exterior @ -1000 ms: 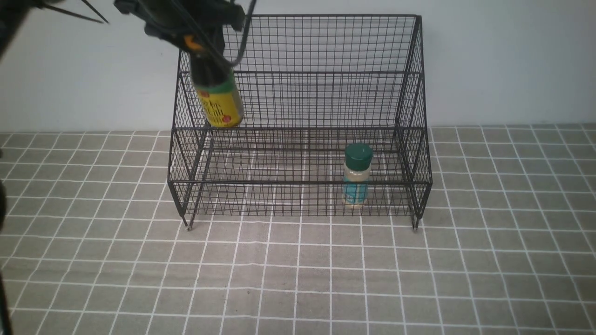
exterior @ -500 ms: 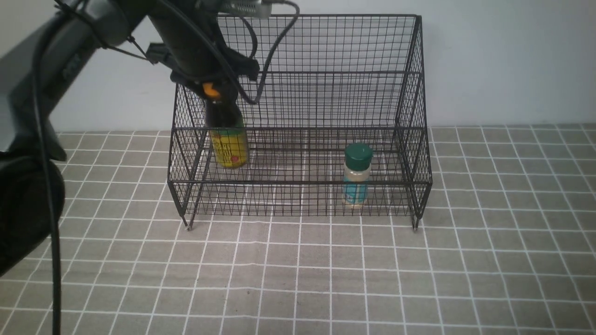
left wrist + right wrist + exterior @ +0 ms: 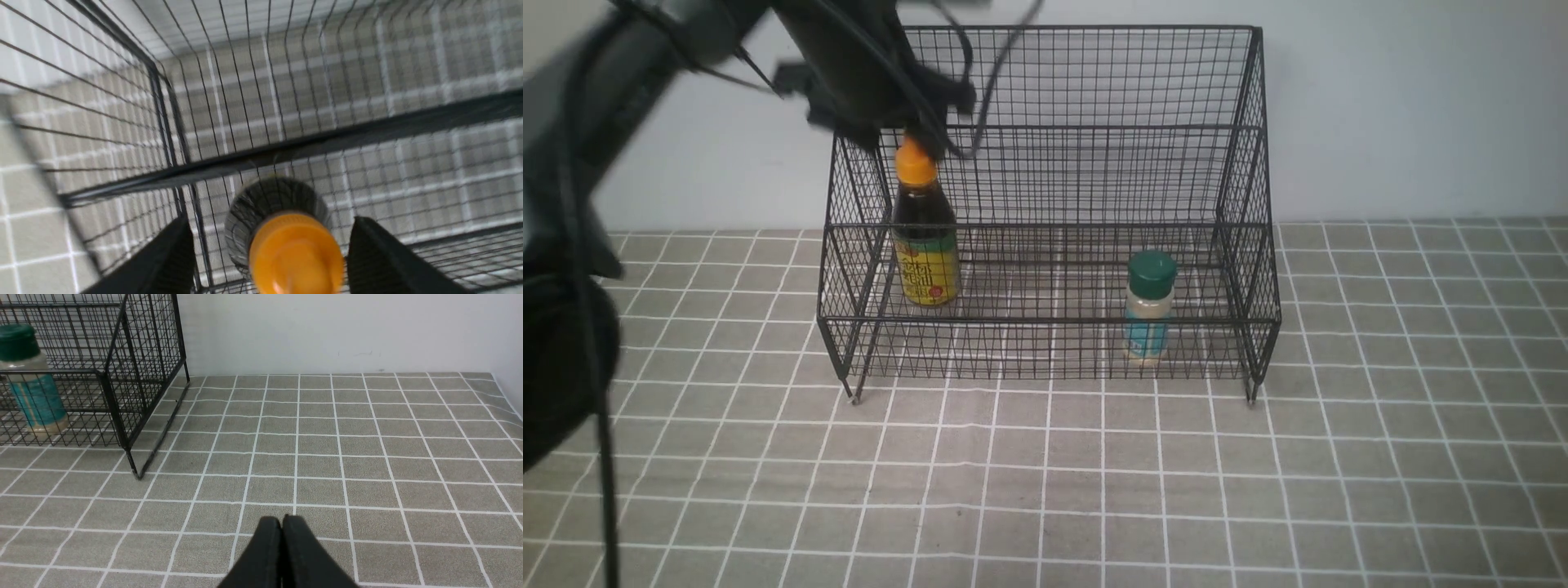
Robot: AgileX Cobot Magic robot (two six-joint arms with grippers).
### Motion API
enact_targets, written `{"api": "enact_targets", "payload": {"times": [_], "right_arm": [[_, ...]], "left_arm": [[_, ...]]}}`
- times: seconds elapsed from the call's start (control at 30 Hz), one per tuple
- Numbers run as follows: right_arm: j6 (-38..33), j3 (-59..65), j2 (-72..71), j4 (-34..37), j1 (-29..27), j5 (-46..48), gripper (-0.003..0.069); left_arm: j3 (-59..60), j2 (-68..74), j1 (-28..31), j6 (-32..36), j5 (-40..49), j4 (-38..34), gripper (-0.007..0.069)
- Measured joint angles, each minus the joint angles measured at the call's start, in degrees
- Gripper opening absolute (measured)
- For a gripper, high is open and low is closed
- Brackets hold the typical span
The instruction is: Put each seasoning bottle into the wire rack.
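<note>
So the left gripper (image 3: 269, 220) gaped clear of the dark-sauce bottle (image 3: 923, 245) since it stood in the wire rack (image 3: 1262, 122); right gripper (image 3: 282, 522) pinched shut.

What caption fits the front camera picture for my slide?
The sauce bottle and shaker stand inside the wire rack, open left gripper above the bottle.

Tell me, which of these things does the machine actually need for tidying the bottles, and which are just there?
Part of the job: sauce bottle, green-capped shaker, wire rack that both now stand in.
Just there: checked tablecloth, white wall.
</note>
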Motion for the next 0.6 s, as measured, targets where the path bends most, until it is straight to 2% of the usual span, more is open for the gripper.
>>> {"api": "enact_targets", "payload": {"times": [0.03, 0.17, 0.23, 0.27, 0.3, 0.33, 0.47, 0.6], "right_arm": [[0.0, 0.0, 0.0, 0.0, 0.0, 0.0, -0.0014], [0.0, 0.0, 0.0, 0.0, 0.0, 0.0, -0.0014], [0.0, 0.0, 0.0, 0.0, 0.0, 0.0, -0.0014], [0.0, 0.0, 0.0, 0.0, 0.0, 0.0, -0.0014], [0.0, 0.0, 0.0, 0.0, 0.0, 0.0, -0.0014], [0.0, 0.0, 0.0, 0.0, 0.0, 0.0, -0.0014], [0.0, 0.0, 0.0, 0.0, 0.0, 0.0, -0.0014], [0.0, 0.0, 0.0, 0.0, 0.0, 0.0, -0.0014]], "left_arm": [[-0.14, -1.28, 0.0, -0.02, 0.0, 0.0, 0.0433], [-0.65, -7.82, 0.0, -0.13, 0.1, 0.26, 0.0308], [-0.71, -13.17, 0.0, -0.13, 0.25, 1.33, 0.0169], [-0.71, -13.17, 0.0, -0.13, 0.31, 1.34, 0.0158], [-0.66, -16.23, 0.0, -0.13, 0.36, 1.74, 0.008], [-0.3, -18.17, 0.0, -0.13, 0.41, 2.14, 0.0043], [4.94, -26.76, 0.0, -0.13, 0.46, 2.78, -0.0004], [15.89, -36.27, 0.0, 0.45, 0.45, 3.68, -0.0007]]}}
